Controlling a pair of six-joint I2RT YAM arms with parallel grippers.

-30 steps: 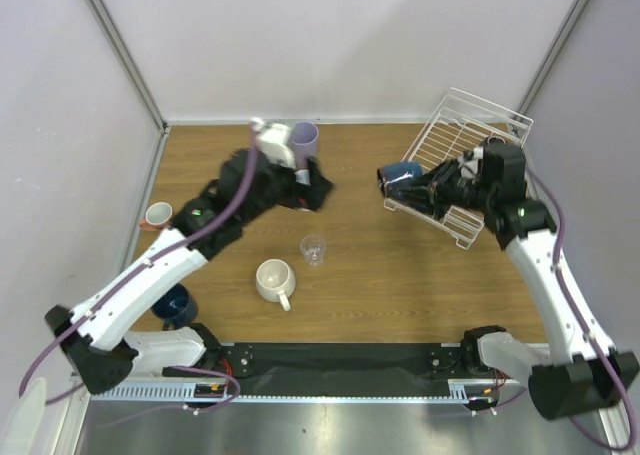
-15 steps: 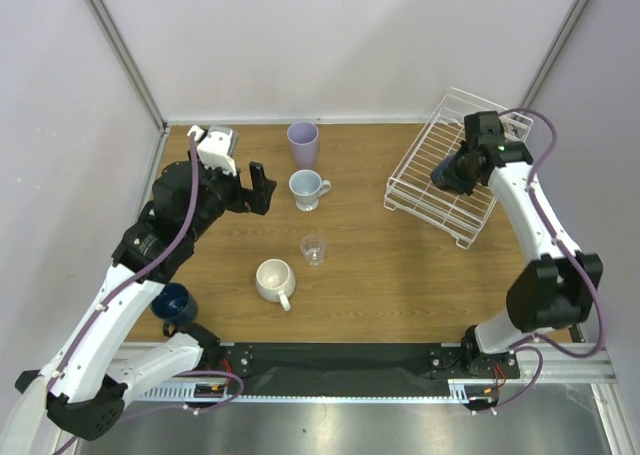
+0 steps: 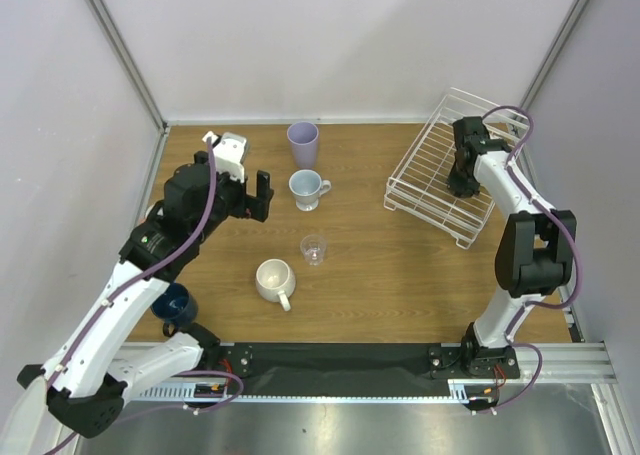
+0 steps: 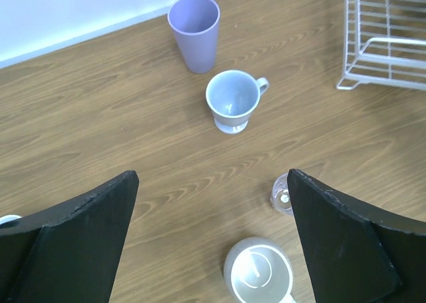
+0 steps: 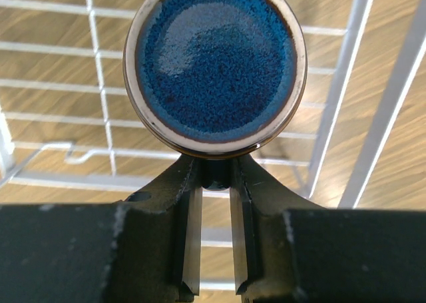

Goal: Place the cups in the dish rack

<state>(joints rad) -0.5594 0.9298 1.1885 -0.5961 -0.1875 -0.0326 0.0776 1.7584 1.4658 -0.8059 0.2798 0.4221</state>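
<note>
right tool [image 5: 215,175] clamped shut on the near edge of a navy cup [image 5: 214,66], blue glaze ringed w/ a brown rim, held over the wires of the white dish rack [image 5: 373,110]. whether the cup already rests on the wires can't be told from the wrist view. top view has the right arm reaching down into the rack at the table's far right.

left tool [image 4: 212,176] spread wide, gripping nothing, hovering above the wooden table [image 4: 100,116]. a pale blue mug [image 4: 232,101] stands just ahead of it, w/ a lavender tumbler [image 4: 194,31] beyond, near the back wall. closer in are a clear glass [image 4: 282,193] and a cream mug [image 4: 258,273], both upright and apart from each other. a dark mug [image 3: 173,305] sits near the table's front left, partly under the left arm.

progress looks early: one cup is at the rack but not released, no other cup shows inside it, and at least 5 are left on the table. likely next: right tool lets go and left tool goes for the pale blue mug.
</note>
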